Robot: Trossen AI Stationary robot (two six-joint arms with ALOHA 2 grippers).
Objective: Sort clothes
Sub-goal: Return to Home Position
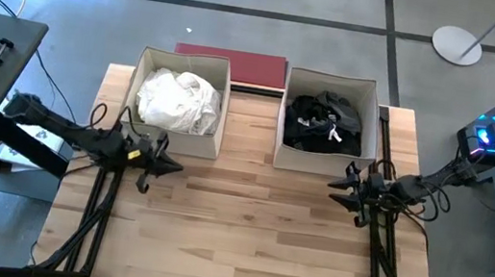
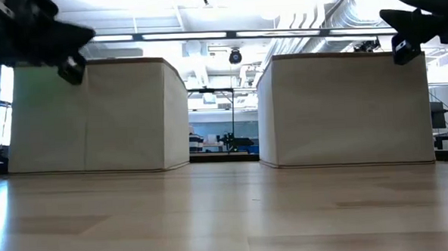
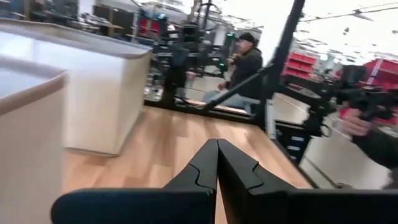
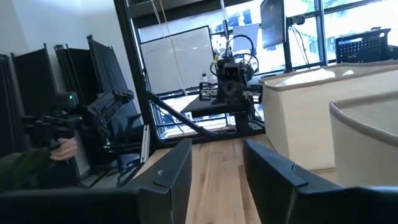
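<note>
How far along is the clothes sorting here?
Sorting looks done: white clothes lie in the left box, dark clothes in the right box, none on the table. In hand: nothing; the left tool is shut, the right tool open, both empty. Left: probably only homing both tools.

A red board (image 1: 257, 70) lies behind the left box (image 1: 174, 142) and right box (image 1: 322, 162).
</note>
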